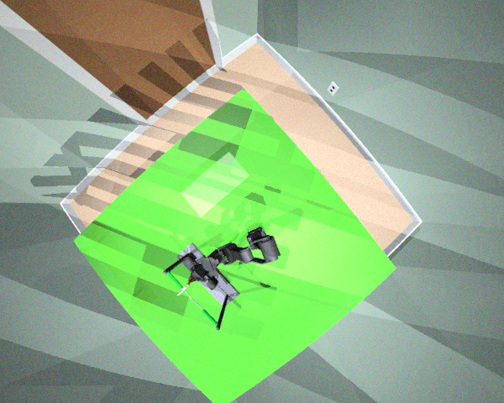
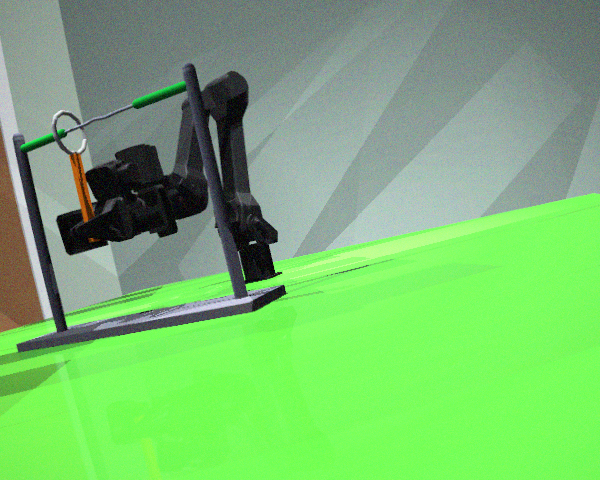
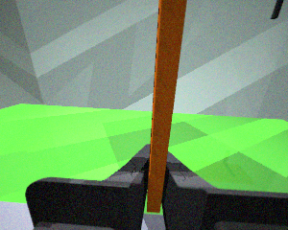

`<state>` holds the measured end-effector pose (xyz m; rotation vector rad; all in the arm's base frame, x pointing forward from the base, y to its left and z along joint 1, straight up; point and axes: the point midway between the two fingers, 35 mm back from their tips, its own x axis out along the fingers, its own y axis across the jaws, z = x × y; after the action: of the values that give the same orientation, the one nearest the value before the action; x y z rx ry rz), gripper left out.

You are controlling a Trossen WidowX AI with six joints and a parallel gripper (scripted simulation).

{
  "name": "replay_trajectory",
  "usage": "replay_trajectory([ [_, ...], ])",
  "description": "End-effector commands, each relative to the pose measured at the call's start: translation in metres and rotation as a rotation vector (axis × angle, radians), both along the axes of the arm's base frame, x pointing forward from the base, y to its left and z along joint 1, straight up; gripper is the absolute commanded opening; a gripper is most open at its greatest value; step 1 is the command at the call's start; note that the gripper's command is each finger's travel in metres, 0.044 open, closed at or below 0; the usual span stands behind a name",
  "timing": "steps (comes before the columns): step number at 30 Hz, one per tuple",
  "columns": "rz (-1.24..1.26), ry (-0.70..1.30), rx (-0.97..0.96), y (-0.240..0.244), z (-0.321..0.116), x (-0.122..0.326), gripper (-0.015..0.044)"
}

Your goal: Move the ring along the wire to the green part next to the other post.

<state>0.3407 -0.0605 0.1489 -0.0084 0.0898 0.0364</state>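
Jaws clamp orange handle (image 3: pixel 165 96) | ring (image 2: pixel 68 132) around wire (image 2: pixel 104 115) near green part (image 2: pixel 37 141)

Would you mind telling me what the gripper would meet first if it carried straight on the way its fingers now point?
Probably nothing close. The gripper, shut on the orange handle, points past it over the green surface toward a far grey wall; depth is unclear.

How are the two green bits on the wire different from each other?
The green bit by the left post sits lower; the green bit by the right post sits higher, as the outside view shows it. The left one has the ring at its end, its orange handle gripped by the gripper; the right one has nothing on it. Both are short green sleeves, each joined to a dark post.
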Motion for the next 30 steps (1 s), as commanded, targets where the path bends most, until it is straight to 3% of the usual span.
replay_trajectory([
  [1, -0.005, -0.010, 0.001, 0.004, 0.004, -0.001, -0.0150],
  [30, -0.035, -0.005, 0.015, 0.035, 0.004, -0.001, -0.0150],
])
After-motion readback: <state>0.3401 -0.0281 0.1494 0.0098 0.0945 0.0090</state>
